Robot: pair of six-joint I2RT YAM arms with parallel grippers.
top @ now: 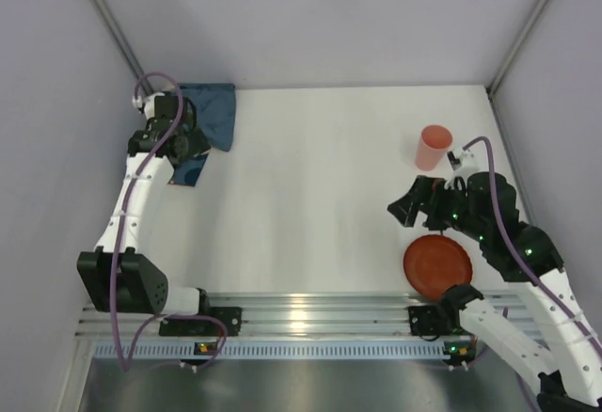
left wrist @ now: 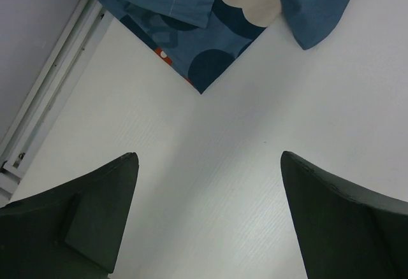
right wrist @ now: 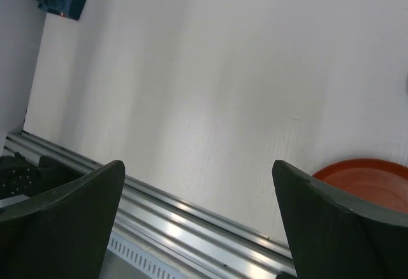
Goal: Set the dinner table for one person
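My left gripper (left wrist: 209,164), jaws wide, hovers by the crumpled mat (left wrist: 191,30) at the far-left corner of the table (top: 310,177). My right gripper (right wrist: 197,171), also wide, hangs near plate (top: 437,266) and cup (top: 433,147). Laying seems not yet begun; next, probably pinch a mat corner.

The dinner table (top: 310,186) looked smooth and dull; its rail (top: 320,310) was shiny ribbed metal; the mat (left wrist: 185,18) was soft, creased cloth.

Bright, even overhead light on the dinner table (top: 310,177), glare streaking its aluminium rail (top: 301,310).
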